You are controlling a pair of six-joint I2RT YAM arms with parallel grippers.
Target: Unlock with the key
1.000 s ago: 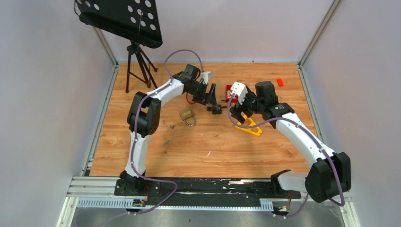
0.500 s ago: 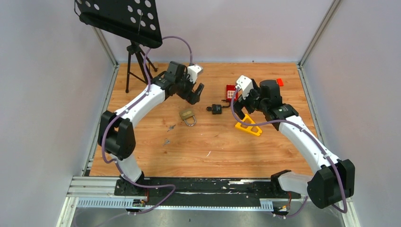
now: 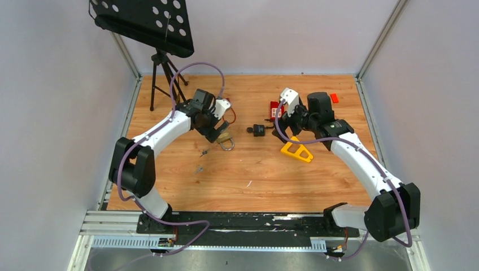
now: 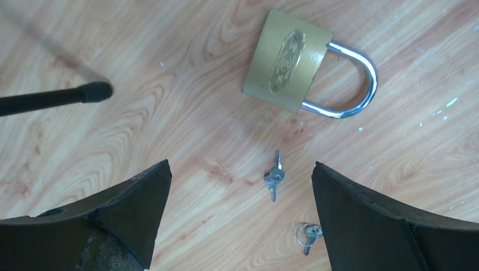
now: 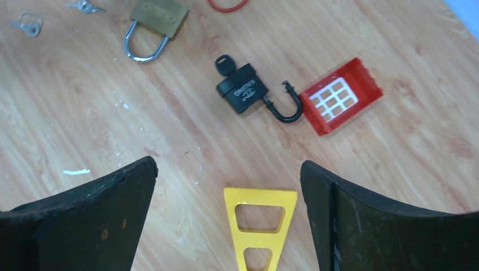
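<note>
I am holding my left jaws spread wide with nothing between them, and my right jaws are standing just as wide and just as empty. The wooden worktop (image 3: pixel 254 169) is carrying everything. At its far left corner a black music stand (image 3: pixel 144 22) is standing on a tripod, with one rubber-tipped leg (image 4: pixel 56 97) showing in my left wrist view. My right jaws are hanging above a yellow triangular frame (image 5: pixel 260 223), which is lying flat. Beyond it a red block with a white grid (image 5: pixel 340 103) is lying on the boards. The black padlock (image 5: pixel 244 90) is touching that block's edge with its shackle (swung open, one end free), and a black-headed key (image 5: pixel 224 62) is sitting in the lock's body. My left jaws are hovering just beside the brass padlock (image 4: pixel 288 68), both legs of its shackle running into the body. A small loose key (image 4: pixel 275 176) is lying on the boards between my left fingers, and a second key on a ring (image 4: pixel 308 234) is lying near it.
</note>
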